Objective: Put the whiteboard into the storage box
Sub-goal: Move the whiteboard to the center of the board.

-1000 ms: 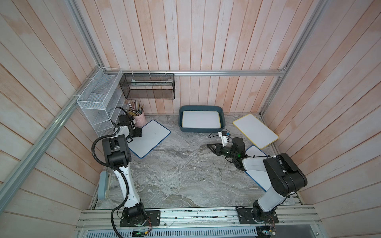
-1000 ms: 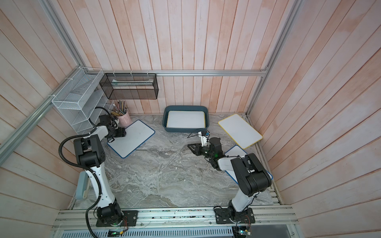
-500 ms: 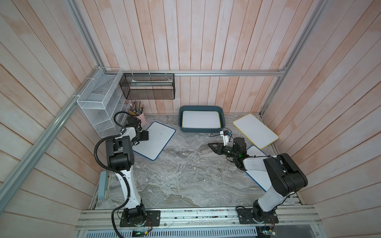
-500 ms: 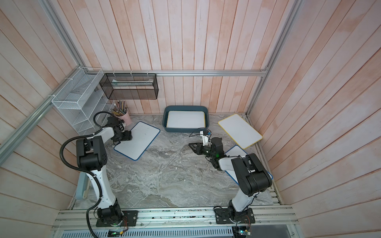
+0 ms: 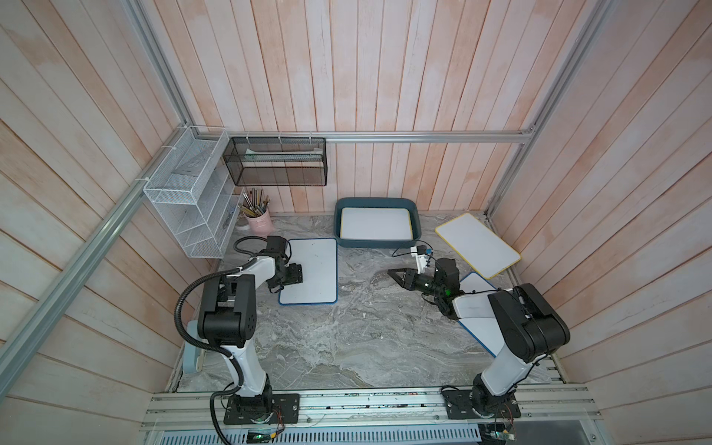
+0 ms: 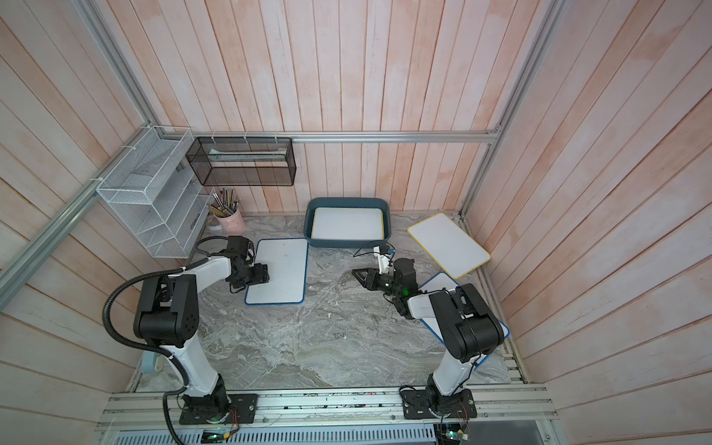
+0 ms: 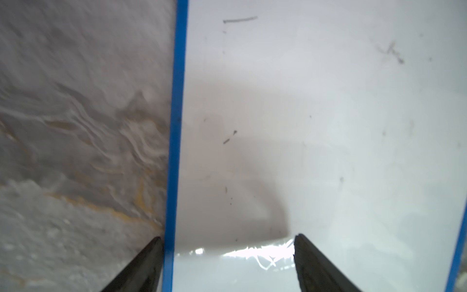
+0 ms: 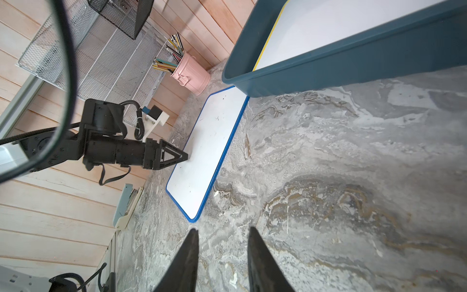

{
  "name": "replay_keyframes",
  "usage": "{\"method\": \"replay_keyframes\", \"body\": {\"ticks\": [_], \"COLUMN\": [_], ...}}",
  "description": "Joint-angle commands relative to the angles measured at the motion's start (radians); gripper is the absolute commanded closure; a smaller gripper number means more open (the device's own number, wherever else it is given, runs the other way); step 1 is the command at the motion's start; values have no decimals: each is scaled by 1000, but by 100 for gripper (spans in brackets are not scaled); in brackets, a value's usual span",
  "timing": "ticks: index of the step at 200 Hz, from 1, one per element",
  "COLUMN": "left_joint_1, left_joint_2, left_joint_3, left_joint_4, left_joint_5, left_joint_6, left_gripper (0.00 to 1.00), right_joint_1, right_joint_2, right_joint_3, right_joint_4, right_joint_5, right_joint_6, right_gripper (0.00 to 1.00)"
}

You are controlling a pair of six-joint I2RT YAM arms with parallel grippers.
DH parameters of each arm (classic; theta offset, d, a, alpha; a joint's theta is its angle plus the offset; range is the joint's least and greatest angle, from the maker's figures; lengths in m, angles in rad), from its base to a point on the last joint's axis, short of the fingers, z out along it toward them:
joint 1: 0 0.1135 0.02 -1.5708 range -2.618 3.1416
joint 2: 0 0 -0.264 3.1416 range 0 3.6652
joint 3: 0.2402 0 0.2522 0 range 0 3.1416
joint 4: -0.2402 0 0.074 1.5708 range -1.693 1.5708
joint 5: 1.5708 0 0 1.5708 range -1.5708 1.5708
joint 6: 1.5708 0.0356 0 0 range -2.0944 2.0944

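Observation:
A blue-framed whiteboard (image 5: 314,269) (image 8: 207,151) lies flat on the marble table, left of the storage box (image 5: 375,243), a teal tub with a yellow-framed whiteboard (image 5: 375,223) inside it. My left gripper (image 5: 298,274) (image 7: 227,237) is open at the board's left long edge. One finger is over the table and the other over the white face. My right gripper (image 5: 392,273) (image 8: 223,229) hovers open over bare table mid-scene, with nothing between its fingers.
Another yellow-framed whiteboard (image 5: 477,244) leans at the right wall. A blue-framed one (image 5: 476,285) lies under my right arm. A pink pen cup (image 5: 257,221), a white wire shelf (image 5: 188,208) and a black mesh rack (image 5: 277,162) crowd the back left.
The blue-framed board has turned from a diagonal to square with the table and shifted right toward the box, my left gripper moving with it. My right arm has barely moved.

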Motion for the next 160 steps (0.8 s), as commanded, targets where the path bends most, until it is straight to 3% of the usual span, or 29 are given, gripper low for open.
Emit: {"method": "replay_keyframes", "body": {"ticks": [1, 31, 54, 79, 105, 160], "left_joint_1": [-10, -6, 15, 65, 133, 138], "left_joint_2": [-38, -141, -169, -154, -120, -69], "left_joint_3": [-89, -122, -164, -214, -257, -217], "left_joint_4": [-130, -95, -3, 124, 287, 284], "left_joint_5": [105, 48, 37, 119, 326, 345], "left_joint_6": [-98, -133, -184, -228, -284, -255], "left_gripper": [18, 17, 17, 17, 17, 17], "right_joint_1": [14, 75, 150, 240, 287, 293], "right_joint_2": [50, 115, 169, 247, 338, 510], "right_joint_3": [13, 100, 247, 441, 597, 859], "right_joint_4": [8, -84, -283, -510, -628, -839], "right_joint_5": [-8, 1, 25, 84, 129, 181], "right_joint_6": [4, -44, -101, -157, -156, -153], "right_gripper": [66, 66, 66, 66, 66, 66]}}
